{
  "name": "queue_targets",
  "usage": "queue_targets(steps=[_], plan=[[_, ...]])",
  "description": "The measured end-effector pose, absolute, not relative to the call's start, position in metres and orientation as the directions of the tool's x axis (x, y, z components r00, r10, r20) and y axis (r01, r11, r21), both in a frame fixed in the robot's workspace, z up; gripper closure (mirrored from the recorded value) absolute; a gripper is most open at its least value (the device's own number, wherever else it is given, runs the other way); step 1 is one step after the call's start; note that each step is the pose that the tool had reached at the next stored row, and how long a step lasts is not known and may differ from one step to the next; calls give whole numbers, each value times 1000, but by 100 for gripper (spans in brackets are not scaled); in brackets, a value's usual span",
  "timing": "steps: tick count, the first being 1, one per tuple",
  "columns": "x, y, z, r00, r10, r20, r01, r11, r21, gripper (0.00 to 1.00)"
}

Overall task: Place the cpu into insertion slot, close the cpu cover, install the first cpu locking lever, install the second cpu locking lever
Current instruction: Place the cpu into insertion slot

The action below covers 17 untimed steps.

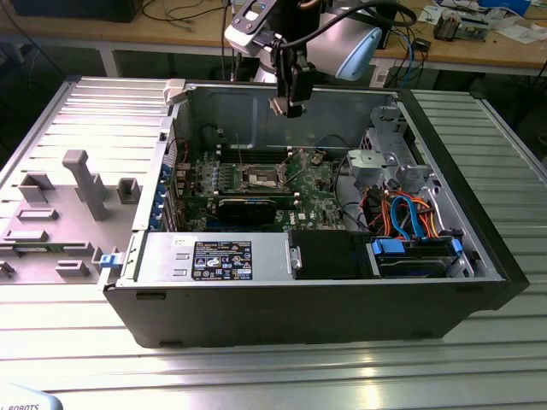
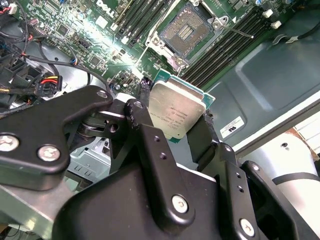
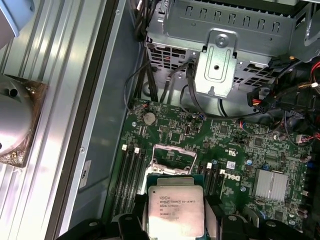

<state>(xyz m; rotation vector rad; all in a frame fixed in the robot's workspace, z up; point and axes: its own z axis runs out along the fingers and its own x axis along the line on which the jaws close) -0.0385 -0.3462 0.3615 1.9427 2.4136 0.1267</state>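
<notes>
While the claw (image 1: 291,101) is hanging at the exterior view's upper middle, clamping the cpu (image 2: 176,112) by its edges, placement is under way. The insertion slot (image 1: 259,178), lying uncovered at centre frame, is likely demanding square alignment.

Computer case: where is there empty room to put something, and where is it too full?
The ribbed table in front of the computer case is bare. Inside, the insertion slot lies open. The corner with orange and blue cables is crowded.
</notes>
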Motion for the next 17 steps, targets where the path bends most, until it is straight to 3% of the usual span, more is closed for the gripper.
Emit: queue_targets(steps=[17], plan=[[-39, -346, 362, -195, 981, 19, 977, 192, 89, 46]])
